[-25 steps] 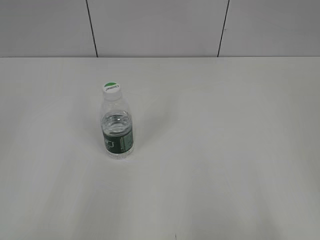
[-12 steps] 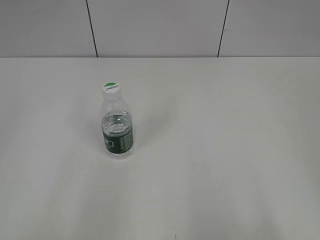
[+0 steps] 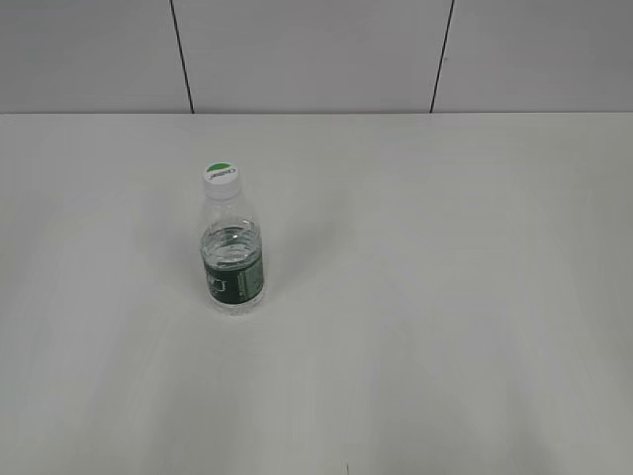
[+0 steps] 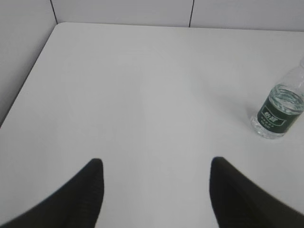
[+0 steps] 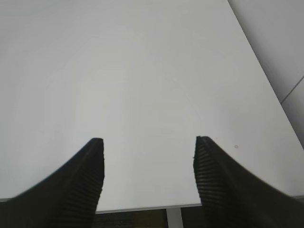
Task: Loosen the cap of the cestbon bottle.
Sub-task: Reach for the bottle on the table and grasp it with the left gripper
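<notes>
A: Where is the small clear ribbed plastic water bottle with the dark green label band (image 3: 233, 259)?

B: Upright on the plain white counter (image 3: 445, 297), left of centre in the exterior view, with water up to about the label's top edge. Its small round white plastic screw cap with the green mark (image 3: 221, 173) is on. The left wrist view catches only the lower body of the bottle (image 4: 278, 114) at the right edge.

A: And the tools?

B: The left tool (image 4: 156, 173) has its dark fingers spread well apart with nothing between them, and the bottle lies well off to its right. The right tool (image 5: 148, 152) is likewise open and empty, over bare counter near the edge.

A: So which step is this?

B: I'd judge it the very start: nothing gripped, cap untouched. Next, probably, one tool must close around the bottle's body to steady it while the other comes down over the cap, squared to it, ready to twist.
</notes>
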{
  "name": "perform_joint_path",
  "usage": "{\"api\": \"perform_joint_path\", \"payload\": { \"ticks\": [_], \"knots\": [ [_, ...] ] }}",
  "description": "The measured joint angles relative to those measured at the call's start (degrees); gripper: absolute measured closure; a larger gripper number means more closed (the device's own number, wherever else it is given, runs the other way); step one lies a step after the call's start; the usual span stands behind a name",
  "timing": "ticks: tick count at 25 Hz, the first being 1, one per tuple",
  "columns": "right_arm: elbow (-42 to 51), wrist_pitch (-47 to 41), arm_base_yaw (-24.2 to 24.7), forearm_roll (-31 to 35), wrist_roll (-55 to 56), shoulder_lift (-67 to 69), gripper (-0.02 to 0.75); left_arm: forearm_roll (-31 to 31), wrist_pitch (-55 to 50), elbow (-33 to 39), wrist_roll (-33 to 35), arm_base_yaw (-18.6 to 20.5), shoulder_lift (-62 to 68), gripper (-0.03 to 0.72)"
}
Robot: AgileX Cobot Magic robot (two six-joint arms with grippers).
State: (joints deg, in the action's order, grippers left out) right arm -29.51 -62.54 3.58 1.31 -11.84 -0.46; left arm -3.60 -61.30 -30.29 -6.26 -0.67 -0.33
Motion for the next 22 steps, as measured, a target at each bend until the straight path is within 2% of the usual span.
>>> {"api": "perform_joint_path", "payload": {
  "ticks": [6,9,12,18,22],
  "knots": [
    [0.0,0.0,0.0,0.0,0.0,0.0,0.279,-0.1,0.0,0.0,0.6,0.0,0.0,0.250],
    [0.0,0.0,0.0,0.0,0.0,0.0,0.279,1.1,0.1,0.0,7.3,0.0,0.0,0.250],
    [0.0,0.0,0.0,0.0,0.0,0.0,0.279,2.7,0.1,0.0,10.3,0.0,0.0,0.250],
    [0.0,0.0,0.0,0.0,0.0,0.0,0.279,3.1,0.5,0.0,11.1,0.0,0.0,0.250],
    [0.0,0.0,0.0,0.0,0.0,0.0,0.279,3.2,4.9,-2.5,11.1,0.0,1.6,0.250]
  ]
}}
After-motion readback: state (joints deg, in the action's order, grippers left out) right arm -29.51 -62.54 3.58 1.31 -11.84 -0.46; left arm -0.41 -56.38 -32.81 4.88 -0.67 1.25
